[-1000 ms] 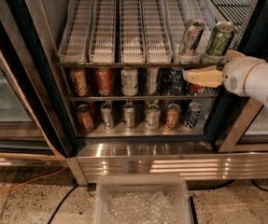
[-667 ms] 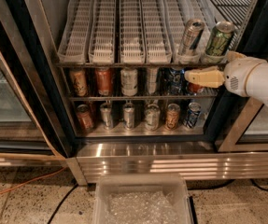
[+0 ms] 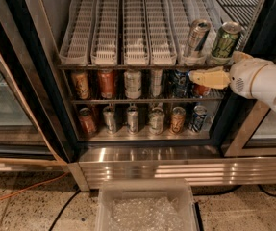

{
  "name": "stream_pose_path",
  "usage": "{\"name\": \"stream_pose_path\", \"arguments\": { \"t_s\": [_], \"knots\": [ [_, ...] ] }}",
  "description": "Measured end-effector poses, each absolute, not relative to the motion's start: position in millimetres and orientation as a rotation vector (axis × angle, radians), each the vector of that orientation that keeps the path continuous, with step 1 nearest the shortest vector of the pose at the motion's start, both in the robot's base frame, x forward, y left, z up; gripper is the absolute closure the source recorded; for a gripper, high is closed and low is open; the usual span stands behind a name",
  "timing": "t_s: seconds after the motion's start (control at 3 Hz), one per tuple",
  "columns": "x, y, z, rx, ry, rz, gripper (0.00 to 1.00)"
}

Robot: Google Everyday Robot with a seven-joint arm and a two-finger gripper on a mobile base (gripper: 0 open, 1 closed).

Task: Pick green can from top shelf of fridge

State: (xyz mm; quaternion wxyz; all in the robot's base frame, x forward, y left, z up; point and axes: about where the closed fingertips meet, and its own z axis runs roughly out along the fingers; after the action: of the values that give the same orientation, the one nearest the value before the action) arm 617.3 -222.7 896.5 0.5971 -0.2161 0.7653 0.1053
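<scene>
The green can point(image 3: 225, 40) stands at the front right of the top shelf point(image 3: 128, 28), a rack of white slotted lanes in the fridge point(image 3: 142, 153). A silver-grey can point(image 3: 195, 37) stands just left of it. My gripper point(image 3: 200, 77) comes in from the right on a white arm point(image 3: 265, 81). Its tan fingers point(image 3: 209, 77) point left, just below the shelf's front edge and under the green can, not touching it. It holds nothing that I can see.
Two lower wire shelves hold rows of several cans point(image 3: 132, 83). A black door frame point(image 3: 267, 13) stands right of the green can. A clear plastic bin point(image 3: 147, 208) sits on the floor in front of the steel base. An orange cable point(image 3: 17, 191) runs at the lower left.
</scene>
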Motion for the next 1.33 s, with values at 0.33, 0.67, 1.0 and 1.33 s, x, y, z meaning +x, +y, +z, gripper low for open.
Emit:
{"name": "stream_pose_path", "arguments": {
  "t_s": [0.33, 0.67, 1.0, 1.33],
  "knots": [
    [624, -227, 897, -0.439, 1.723, 0.226, 0.11],
    [632, -232, 901, -0.337, 1.652, 0.199, 0.14],
    [637, -235, 906, -0.261, 1.592, 0.169, 0.11],
    [636, -238, 910, -0.204, 1.557, 0.149, 0.14]
  ]
}}
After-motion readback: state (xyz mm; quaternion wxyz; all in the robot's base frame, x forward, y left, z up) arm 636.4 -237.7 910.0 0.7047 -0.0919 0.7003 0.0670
